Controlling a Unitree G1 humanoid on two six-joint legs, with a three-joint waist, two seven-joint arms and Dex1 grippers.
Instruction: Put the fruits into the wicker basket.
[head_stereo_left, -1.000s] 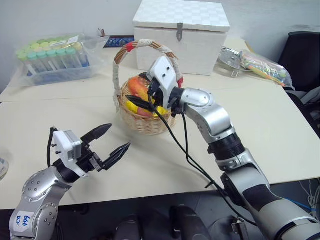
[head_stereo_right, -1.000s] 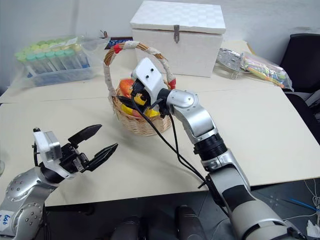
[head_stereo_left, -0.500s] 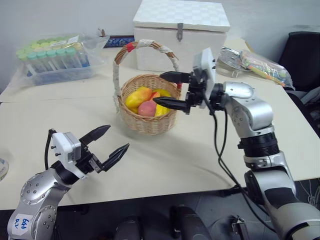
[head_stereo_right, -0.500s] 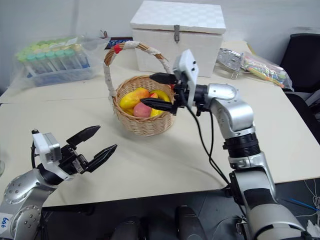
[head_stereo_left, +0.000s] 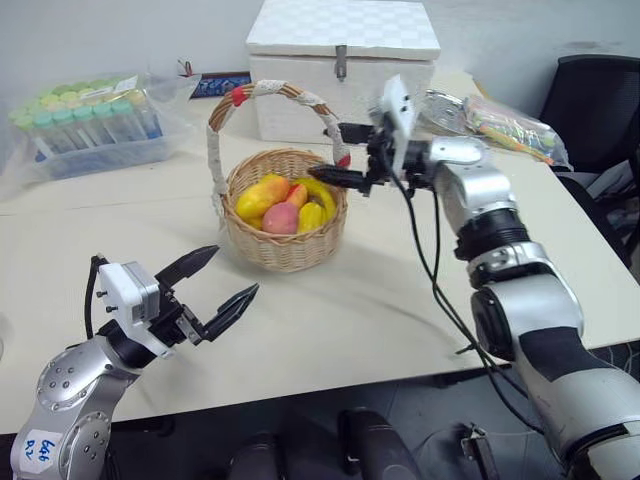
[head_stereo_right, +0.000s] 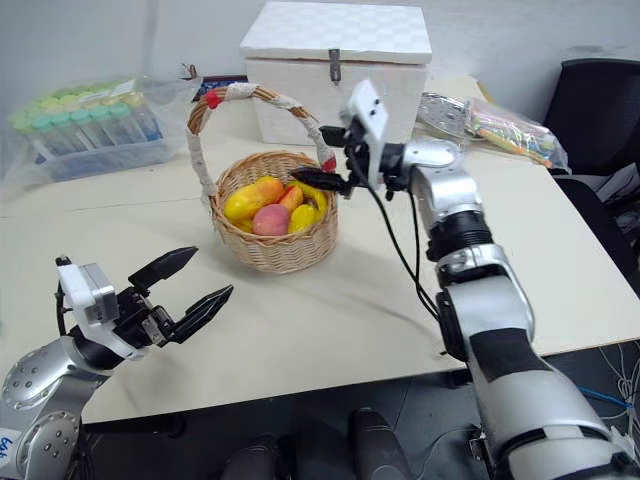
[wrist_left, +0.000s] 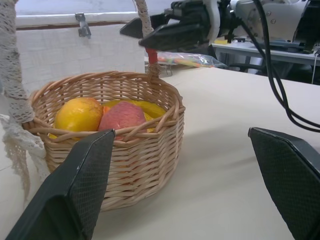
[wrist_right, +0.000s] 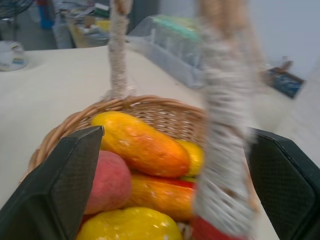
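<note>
- The wicker basket is tan woven cane, ridged and matt; its handle is wrapped in rough white lace-like cloth.
- The peach looks matt and soft-skinned; the mango smooth, with a slight sheen.
- The right gripper, at the basket's handle, has matt black fingers with a fine cross-hatched texture.
- The left gripper looks the same, on a glossy white plastic housing.
- The table is smooth, matt cream.
- The white box has a quilted surface and a metal clasp.
</note>
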